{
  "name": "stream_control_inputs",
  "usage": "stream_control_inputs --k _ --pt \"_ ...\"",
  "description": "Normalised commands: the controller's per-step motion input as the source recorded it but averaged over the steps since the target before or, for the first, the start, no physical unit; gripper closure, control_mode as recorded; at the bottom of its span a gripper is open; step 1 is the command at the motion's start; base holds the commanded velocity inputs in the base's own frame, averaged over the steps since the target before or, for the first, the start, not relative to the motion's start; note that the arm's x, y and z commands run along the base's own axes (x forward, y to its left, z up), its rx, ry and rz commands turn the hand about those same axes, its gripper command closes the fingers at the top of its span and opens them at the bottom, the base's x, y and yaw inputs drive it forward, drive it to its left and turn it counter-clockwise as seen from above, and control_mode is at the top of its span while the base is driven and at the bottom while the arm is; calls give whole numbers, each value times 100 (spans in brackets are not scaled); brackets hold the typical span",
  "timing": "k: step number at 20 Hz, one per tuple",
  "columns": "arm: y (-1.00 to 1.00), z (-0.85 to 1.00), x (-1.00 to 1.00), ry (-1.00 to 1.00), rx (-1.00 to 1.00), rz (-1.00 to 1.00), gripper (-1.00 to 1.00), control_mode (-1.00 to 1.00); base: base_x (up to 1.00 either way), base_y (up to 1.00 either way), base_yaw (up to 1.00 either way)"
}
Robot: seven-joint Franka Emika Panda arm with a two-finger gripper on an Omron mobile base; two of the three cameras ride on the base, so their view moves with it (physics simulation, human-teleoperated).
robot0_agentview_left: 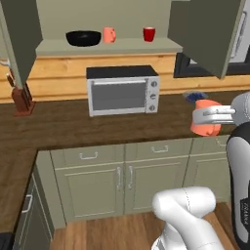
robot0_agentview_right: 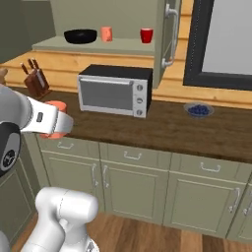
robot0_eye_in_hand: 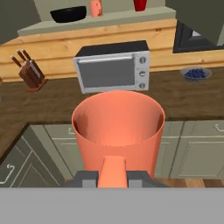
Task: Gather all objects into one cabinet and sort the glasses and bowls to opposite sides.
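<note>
My gripper (robot0_agentview_left: 209, 117) is shut on the side handle of a salmon-orange cup (robot0_agentview_left: 205, 125), held upright in the air in front of the counter's edge. In the hand view the cup (robot0_eye_in_hand: 118, 127) opens upward, with its handle between my gripper's (robot0_eye_in_hand: 113, 177) jaws. The olive-green wall cabinet (robot0_agentview_left: 202, 34) stands open. On its pale shelf (robot0_agentview_left: 122, 47) rest the wide black bowl (robot0_agentview_left: 83, 38) at the left, a second salmon-orange cup (robot0_agentview_left: 109, 34) right of it, and a red cup (robot0_agentview_left: 149, 33) further right. My arm partly covers the held cup (robot0_agentview_right: 55, 105) in the right base view.
A silver toaster oven (robot0_agentview_left: 123, 90) stands on the dark counter (robot0_agentview_left: 58, 124) under the shelf. A knife block (robot0_agentview_left: 22, 97) is at the left, a small dish of blueberries (robot0_agentview_right: 199, 109) at the right. A dark-framed window (robot0_agentview_right: 221, 39) lies right of the cabinet door.
</note>
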Motion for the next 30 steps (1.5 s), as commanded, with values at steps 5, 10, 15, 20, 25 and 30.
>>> stream_control_inputs --k 5,10,15,20,25,30 --pt "0 0 0 0 0 0 100 100 59 13 -4" --pt "0 0 0 0 0 0 100 100 63 14 -6" --pt "0 0 0 0 0 0 100 100 50 24 -4" --pt "0 0 0 0 0 0 100 100 52 32 0" --pt "0 0 0 0 0 0 100 100 49 35 0" --pt "0 0 0 0 0 0 100 100 33 28 0"
